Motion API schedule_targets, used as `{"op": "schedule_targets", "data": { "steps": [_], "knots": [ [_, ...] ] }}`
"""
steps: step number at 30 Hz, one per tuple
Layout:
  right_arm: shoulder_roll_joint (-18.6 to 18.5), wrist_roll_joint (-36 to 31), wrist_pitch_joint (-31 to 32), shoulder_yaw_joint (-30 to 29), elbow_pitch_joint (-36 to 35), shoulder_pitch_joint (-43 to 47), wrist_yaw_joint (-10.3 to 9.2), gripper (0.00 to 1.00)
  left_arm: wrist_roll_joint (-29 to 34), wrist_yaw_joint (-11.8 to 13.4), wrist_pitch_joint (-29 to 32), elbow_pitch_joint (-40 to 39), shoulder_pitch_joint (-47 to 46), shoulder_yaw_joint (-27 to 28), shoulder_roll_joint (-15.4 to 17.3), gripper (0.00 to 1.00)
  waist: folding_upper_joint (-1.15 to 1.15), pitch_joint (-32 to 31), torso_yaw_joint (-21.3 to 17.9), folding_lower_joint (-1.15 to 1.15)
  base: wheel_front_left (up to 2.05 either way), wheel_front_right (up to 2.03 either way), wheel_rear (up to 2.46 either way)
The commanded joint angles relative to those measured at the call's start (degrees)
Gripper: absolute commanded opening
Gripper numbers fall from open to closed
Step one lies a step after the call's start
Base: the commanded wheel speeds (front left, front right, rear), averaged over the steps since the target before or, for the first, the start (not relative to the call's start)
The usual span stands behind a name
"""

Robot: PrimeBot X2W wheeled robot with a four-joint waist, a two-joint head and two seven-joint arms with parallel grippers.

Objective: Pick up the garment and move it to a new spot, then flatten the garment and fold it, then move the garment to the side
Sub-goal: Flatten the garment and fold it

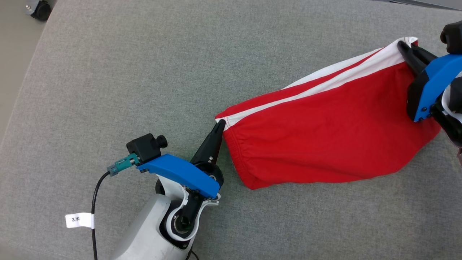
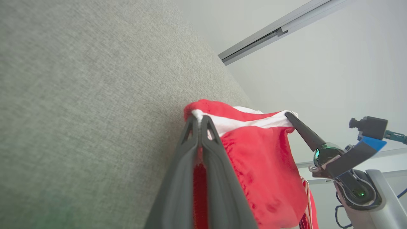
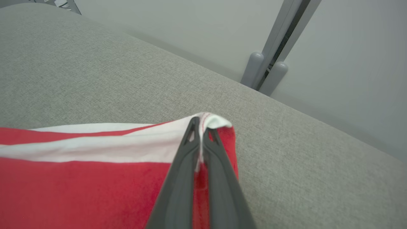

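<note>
The garment is a pair of red shorts with white side stripes, stretched between my two grippers above the grey fabric surface. My left gripper is shut on its upper left corner by the white stripe. My right gripper is shut on the upper right corner. In the left wrist view my left gripper pinches the striped edge of the garment, and the right gripper holds the far corner. In the right wrist view the right gripper clamps the white hem of the garment.
The grey surface's left edge borders the floor, where a caster wheel stands at the top left. A black cable with a white tag hangs by my left forearm. Beyond the surface's far edge are a pale wall and a grey rail.
</note>
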Motion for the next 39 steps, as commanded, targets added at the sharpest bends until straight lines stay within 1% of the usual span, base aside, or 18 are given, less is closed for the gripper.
{"op": "schedule_targets", "data": {
  "steps": [1,2,3,4,5,6,9,12,13,18,20,21,23,25,28,31,35,39],
  "knots": [
    [-0.3,0.2,-0.9,0.5,1.4,-1.4,0.01,0.0,-0.5,-0.6,-0.5,0.8,-0.8,-0.6,-0.1,0.0,0.0,0.1,0.0,-0.01,0.0,0.0,0.0],
    [-0.2,0.3,-1.4,0.8,2.4,-1.9,0.01,0.0,-0.7,-0.6,-0.8,1.1,-1.0,-0.9,-0.2,0.0,0.0,0.0,0.0,-0.01,0.0,0.0,0.0],
    [-0.1,0.4,-1.8,1.3,3.3,-2.2,0.01,0.21,-0.9,-0.7,-1.1,1.2,-1.2,-1.3,-0.3,0.0,0.0,0.0,-0.1,-0.01,0.0,0.0,0.0],
    [0.1,0.4,-2.2,1.8,4.0,-2.4,0.01,0.99,-1.4,-0.8,-1.4,1.3,-1.3,-1.6,-0.4,0.2,0.0,-0.1,-0.1,-0.01,0.0,0.0,0.0],
    [0.3,0.7,-2.7,2.1,4.9,-2.8,0.01,1.0,-1.6,-0.8,-1.4,1.3,-1.4,-2.1,-0.5,0.81,0.0,-0.2,-0.2,-0.01,0.0,0.0,0.0],
    [0.6,1.0,-3.4,2.3,5.6,-3.2,0.01,1.0,-1.8,-0.9,-1.6,1.4,-1.6,-2.3,-0.5,1.0,0.0,-0.4,-0.3,-0.01,0.0,0.0,0.0],
    [1.2,2.3,-5.2,2.9,7.6,-3.1,0.01,1.0,-1.8,-1.0,-2.3,1.8,-1.7,-2.8,-0.3,1.0,0.0,-1.4,-0.5,-0.01,0.0,0.0,0.0],
    [1.5,4.1,-5.9,3.7,9.4,-2.0,0.01,1.0,-0.3,-1.0,-4.7,2.2,-1.1,-2.8,1.1,1.0,0.0,-3.2,-0.9,-0.01,0.0,0.0,0.0],
    [1.5,4.1,-5.9,3.7,9.4,-2.0,0.01,1.0,-0.3,-1.0,-4.7,2.2,-1.1,-2.8,1.1,1.0,0.0,-3.2,-0.9,-0.01,0.0,0.0,0.0],
    [1.3,7.5,-5.8,4.3,11.5,1.2,0.01,1.0,2.6,-1.1,-10.5,4.0,1.9,-2.7,3.3,1.0,0.0,-7.0,-1.6,-0.01,0.0,0.0,0.0],
    [1.2,8.8,-5.4,4.1,12.1,2.4,0.01,1.0,4.9,-1.1,-12.4,5.1,2.8,-1.9,4.4,1.0,0.0,-8.4,-1.7,-0.01,0.0,0.0,0.0],
    [1.2,9.4,-5.3,3.9,12.2,3.1,0.01,1.0,6.5,-0.9,-13.1,5.8,3.2,-1.3,5.0,1.0,0.0,-9.0,-1.6,-0.01,0.0,0.0,0.0],
    [1.3,10.1,-5.1,3.3,12.4,4.3,0.01,1.0,11.0,0.3,-13.8,6.7,3.8,0.1,6.1,1.0,0.0,-9.9,-1.6,-0.01,0.0,0.0,0.0],
    [1.6,10.7,-4.6,2.3,12.8,5.2,0.01,1.0,17.5,1.3,-14.0,5.5,4.1,3.6,6.6,1.0,0.0,-10.1,-1.5,-0.01,0.0,0.0,0.0],
    [2.2,10.8,-4.0,0.8,13.7,5.7,0.01,1.0,28.0,2.1,-14.0,3.0,6.3,7.8,5.9,1.0,0.0,-9.8,-1.2,-0.01,0.0,0.0,0.0],
    [3.2,11.0,-3.7,-1.8,15.6,4.9,0.01,1.0,36.8,1.7,-14.1,0.9,7.1,10.4,5.3,1.0,0.0,-8.7,-0.8,-0.01,0.0,0.0,0.0],
    [4.9,10.0,-2.8,-4.9,19.6,3.3,0.01,1.0,43.5,0.9,-14.1,-0.8,8.1,12.7,3.8,1.0,0.0,-7.0,0.3,-0.01,0.0,0.0,0.0],
    [6.2,7.5,-2.3,-7.3,23.7,1.0,0.01,1.0,47.2,0.0,-14.1,-1.6,8.1,14.1,2.8,1.0,0.0,-5.3,1.2,-0.01,0.0,0.0,0.0]
  ]
}}
